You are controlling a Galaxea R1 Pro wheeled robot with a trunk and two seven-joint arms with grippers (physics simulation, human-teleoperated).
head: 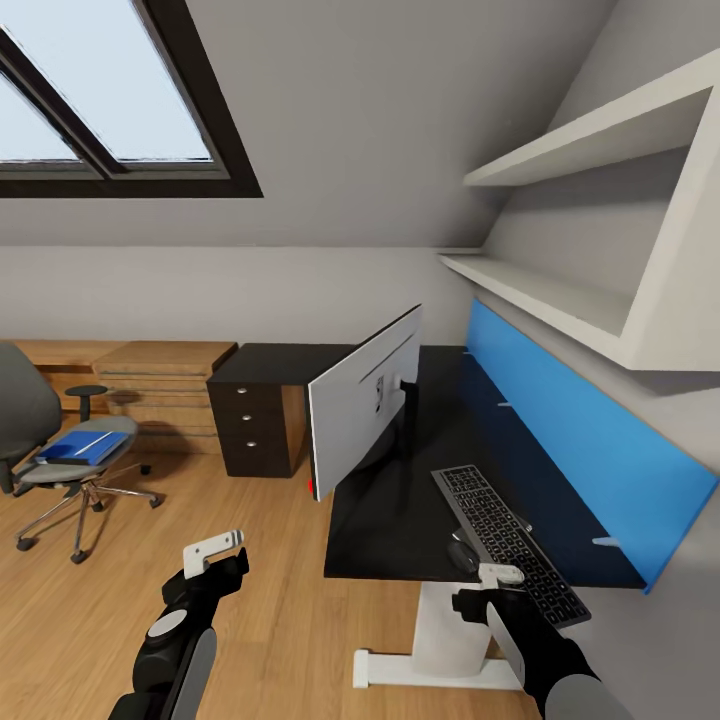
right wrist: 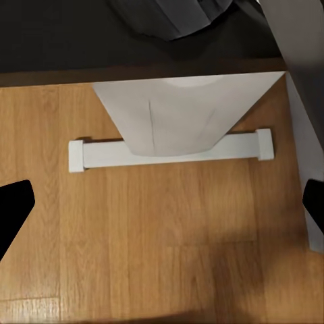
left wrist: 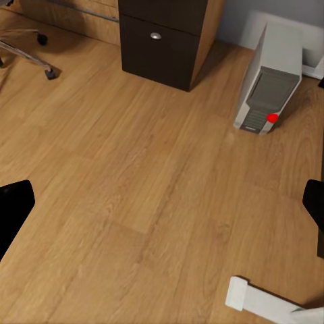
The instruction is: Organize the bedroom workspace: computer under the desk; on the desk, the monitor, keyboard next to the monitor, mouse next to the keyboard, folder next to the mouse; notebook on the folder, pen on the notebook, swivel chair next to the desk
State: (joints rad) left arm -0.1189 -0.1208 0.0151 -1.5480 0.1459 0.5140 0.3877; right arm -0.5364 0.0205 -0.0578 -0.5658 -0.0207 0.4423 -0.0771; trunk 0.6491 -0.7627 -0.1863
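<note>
The monitor (head: 365, 410) already stands on the black counter (head: 400, 520), its smooth light-grey back toward the room, and the slim dark-grey keyboard (head: 508, 545) lies to its right along the matte blue back panel (head: 590, 450). The small rounded black mouse (head: 462, 556) sits just beside the keyboard's left edge. The boxy grey computer (left wrist: 268, 81) rests on the plank floor beside the black drawer unit (left wrist: 165, 40); whether it counts as under the counter I cannot tell. Left to do, I judge: the flat bright-blue folder (head: 82, 446) lies on the seat of the grey fabric swivel chair (head: 40, 430), which stands well apart at far left. The left hand (head: 215, 555) hangs over bare floor with its fingers spread wide, holding nothing; the right hand (head: 490, 590), near the counter's front edge, is likewise wide open and empty.
</note>
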